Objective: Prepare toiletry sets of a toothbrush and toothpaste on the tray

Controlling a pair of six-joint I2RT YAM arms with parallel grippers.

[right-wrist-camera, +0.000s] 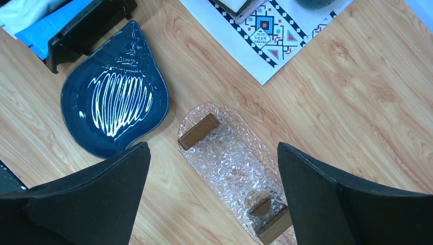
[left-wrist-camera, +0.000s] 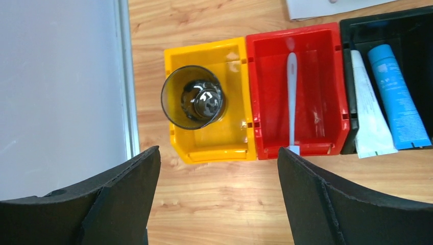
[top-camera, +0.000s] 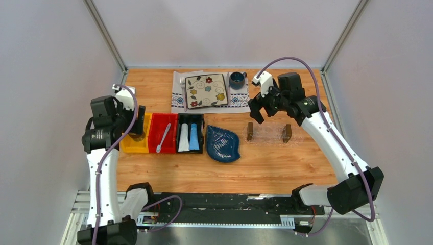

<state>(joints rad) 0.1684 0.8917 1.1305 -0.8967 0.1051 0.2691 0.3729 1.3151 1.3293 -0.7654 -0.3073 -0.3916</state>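
1. One wooden table (top-camera: 275, 163) carries the whole scene. Two grippers hang above it, both with fingers spread wide and holding nothing.
2. One tray (right-wrist-camera: 224, 158), clear with a pebbled surface and a brown wooden block at each short end, lies directly under the right gripper (right-wrist-camera: 213, 148). It is framed between the fingers and has nothing in it.
3. One dark blue leaf-shaped dish (right-wrist-camera: 115, 92) sits just beside the tray, off that gripper's left finger.
4. Three bins stand touching in a row ahead of the left gripper (left-wrist-camera: 217, 153): a yellow bin (left-wrist-camera: 237, 127), a red bin (left-wrist-camera: 316, 66) and a black bin (left-wrist-camera: 357, 28).
5. One dark glass (left-wrist-camera: 193, 97) stands upright in the yellow bin, ahead of the left finger.
6. One toothbrush (left-wrist-camera: 292, 97), slim and pale white-blue, lies lengthwise in the red bin. Its near end rests on the rim, just beyond the right finger.
7. Two toothpaste tubes lie side by side in the black bin, further right of that finger: a white tube (left-wrist-camera: 368, 112) and a blue tube (left-wrist-camera: 398, 97), both tapered.
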